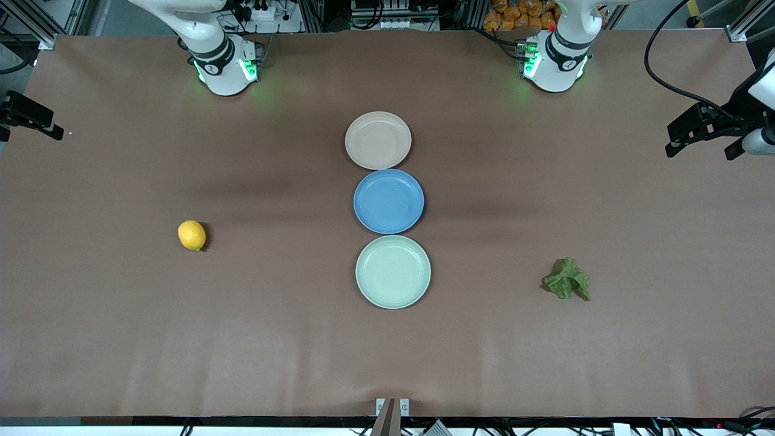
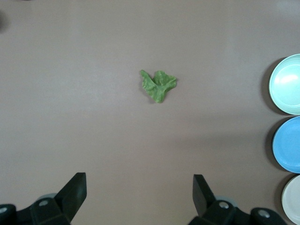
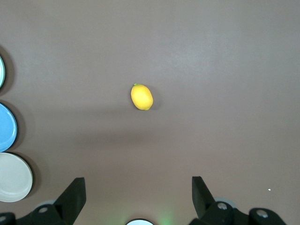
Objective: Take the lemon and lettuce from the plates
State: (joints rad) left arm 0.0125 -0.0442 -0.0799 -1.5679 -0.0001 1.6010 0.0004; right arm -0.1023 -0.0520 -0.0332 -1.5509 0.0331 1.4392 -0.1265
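Judging by how things lie, the picking looks done already: the lemon [image 1: 192, 235] sits on the bare bench [image 1: 121, 333] toward the right arm's end, well apart from the plates, and the lettuce [image 1: 568, 279] lies on the bench toward the left arm's end, a bit nearer the front camera than the lemon, also clear of every plate. All 3 plates stand in a row down the middle w/ nothing on them: the beige-pink plate [image 1: 378, 140] farthest from the front camera, the blue plate [image 1: 389, 201] touching it, then the mint plate [image 1: 393, 271] nearest the camera, just beside the blue one. The left pincer [image 2: 139, 192] hangs over the bench w/ its fingers spread wide and nothing between them; in the left wrist view the lettuce [image 2: 158, 85] shows on the bench below it, and the mint plate [image 2: 287, 84] at the edge. The right pincer [image 3: 138, 194] is likewise spread and empty, up over the bench w/ the lemon [image 3: 141, 97] below it. Neither pincer touches anything; both arms look parked out at the bench ends in the front view. So as far as can be judged, nothing is left: both items are off the plates and let go, unless a further step is wanted.
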